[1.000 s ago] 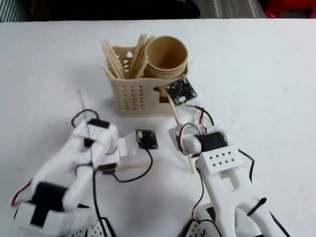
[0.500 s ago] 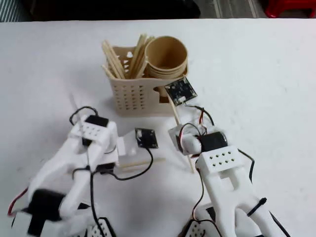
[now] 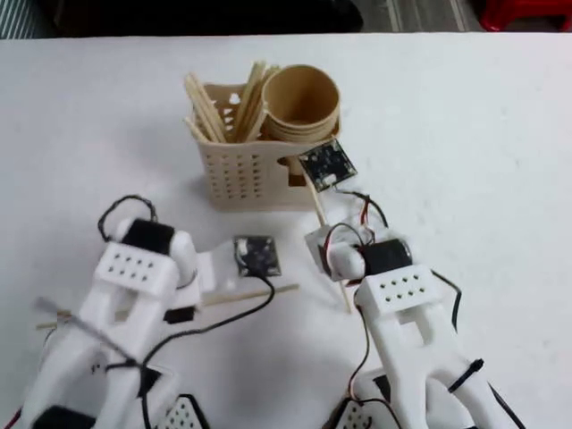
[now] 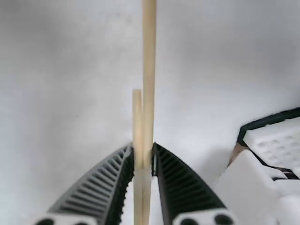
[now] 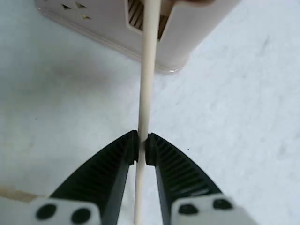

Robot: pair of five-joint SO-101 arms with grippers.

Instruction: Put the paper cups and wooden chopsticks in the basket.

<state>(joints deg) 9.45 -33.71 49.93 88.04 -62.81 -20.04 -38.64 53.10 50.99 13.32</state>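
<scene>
The cream basket (image 3: pixel 237 174) stands at the back with several wooden chopsticks (image 3: pixel 210 107) and stacked paper cups (image 3: pixel 301 103) in it. My left gripper (image 3: pixel 217 288) is low over the table in front of the basket, shut on two chopsticks (image 3: pixel 268 292) lying crosswise; in the left wrist view the gripper (image 4: pixel 142 151) pinches the pair of chopsticks (image 4: pixel 148 70). My right gripper (image 3: pixel 329 256) is shut on a single chopstick (image 3: pixel 315 201) whose far end points at the basket's front right corner. The right wrist view shows this gripper (image 5: pixel 141 141) on the chopstick (image 5: pixel 149 56), close to the basket (image 5: pixel 93 23).
The two arms stand side by side near the front edge, with cables trailing beneath them. The right arm's body (image 4: pixel 272 154) sits close beside the left gripper. White table (image 3: pixel 465 161) stretches open to the right and left of the basket.
The left arm has swung left and lowered, its wrist shifting slightly left with the chopsticks still held. The right arm has not moved.
</scene>
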